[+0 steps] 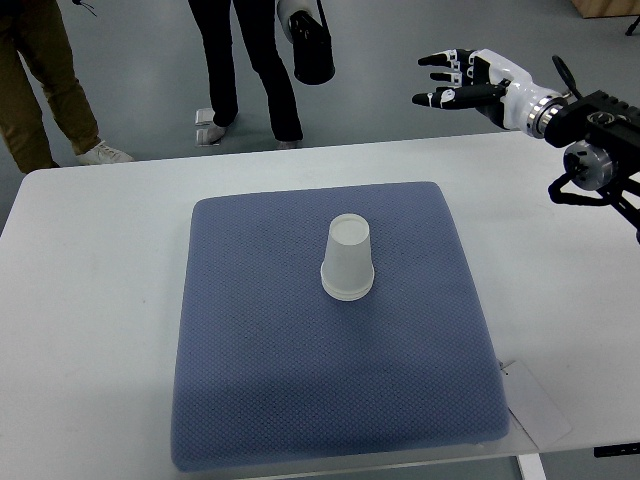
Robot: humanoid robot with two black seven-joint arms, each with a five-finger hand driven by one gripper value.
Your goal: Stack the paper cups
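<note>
Nearest the robot's side, a white tag or slip of paper lies on the white table by the near right corner of a blue cushion mat, which covers the middle of the tabletop. On the mat, a little toward its far edge and near its middle from left to right, stands a white paper cup, upside down with its wide rim on the fabric; whether it is one cup or several nested cannot be told. Beyond the table's far right corner the right hand hangs in the air, its arm entering from the right edge, black joints by the table's right edge. The hand's fingers are spread and extended toward the left, palm roughly downward, holding nothing and touching nothing, well apart from the cup. Farther off, past the far edge, two people stand on the grey floor, one carrying a black bag.
</note>
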